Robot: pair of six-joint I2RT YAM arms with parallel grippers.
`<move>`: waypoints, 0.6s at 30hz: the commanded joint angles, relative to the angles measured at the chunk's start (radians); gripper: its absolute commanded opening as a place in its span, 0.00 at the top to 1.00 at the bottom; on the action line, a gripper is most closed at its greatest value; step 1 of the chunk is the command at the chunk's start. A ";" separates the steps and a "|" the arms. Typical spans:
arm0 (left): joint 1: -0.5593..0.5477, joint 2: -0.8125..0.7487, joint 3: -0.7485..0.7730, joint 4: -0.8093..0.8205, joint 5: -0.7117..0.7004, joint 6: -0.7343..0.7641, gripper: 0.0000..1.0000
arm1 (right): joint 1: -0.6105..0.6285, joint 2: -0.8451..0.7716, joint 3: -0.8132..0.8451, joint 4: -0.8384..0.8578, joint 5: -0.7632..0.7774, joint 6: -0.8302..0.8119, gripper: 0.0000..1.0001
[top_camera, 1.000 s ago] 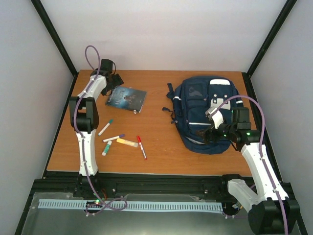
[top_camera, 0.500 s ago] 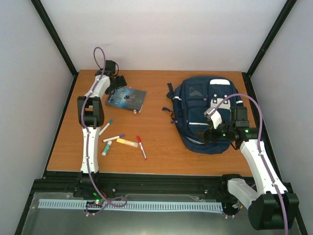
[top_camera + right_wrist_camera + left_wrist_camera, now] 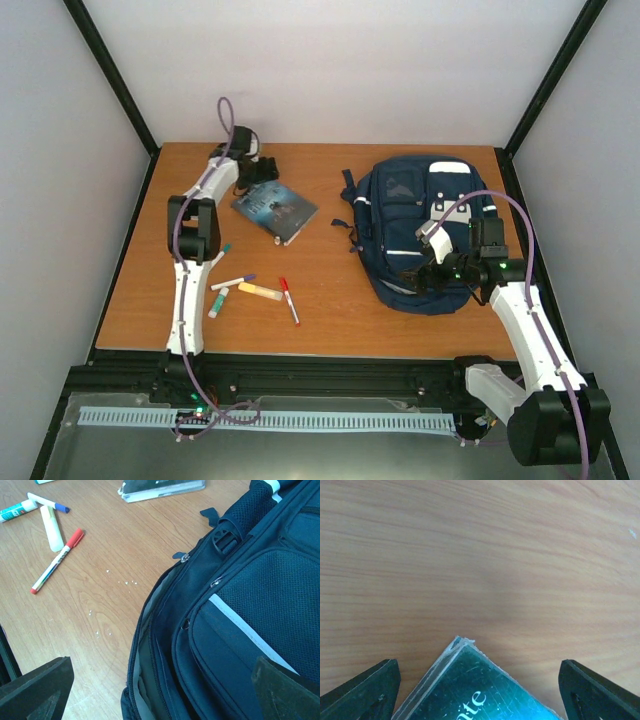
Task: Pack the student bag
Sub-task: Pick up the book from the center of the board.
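1. Since the book (image 3: 275,207), the red pen (image 3: 289,301) and the yellow marker (image 3: 260,291) all lie out on the bench (image 3: 330,270), the packing looks barely begun.
2. The student bag (image 3: 420,215) lies flat on the right side of the bench, and its big zip is open (grey lining shows).
3. The left end effector (image 3: 477,670) is wide open, with a book corner between its fingers, not squeezed.
4. The right end effector (image 3: 161,665) is wide open too. It holds nothing and hangs over the bag's open edge.
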 commanded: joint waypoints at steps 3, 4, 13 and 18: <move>-0.152 -0.022 -0.088 -0.041 0.091 0.077 0.14 | -0.006 0.002 0.008 -0.009 -0.028 -0.019 0.01; -0.165 -0.044 -0.128 -0.018 0.090 0.071 0.14 | -0.006 0.004 0.009 -0.009 -0.028 -0.020 0.00; -0.260 -0.204 -0.446 0.134 0.087 0.019 0.17 | -0.006 -0.002 0.008 -0.013 -0.033 -0.026 0.00; -0.307 -0.277 -0.550 0.207 0.095 -0.012 0.17 | -0.005 -0.004 0.007 -0.012 -0.030 -0.024 0.00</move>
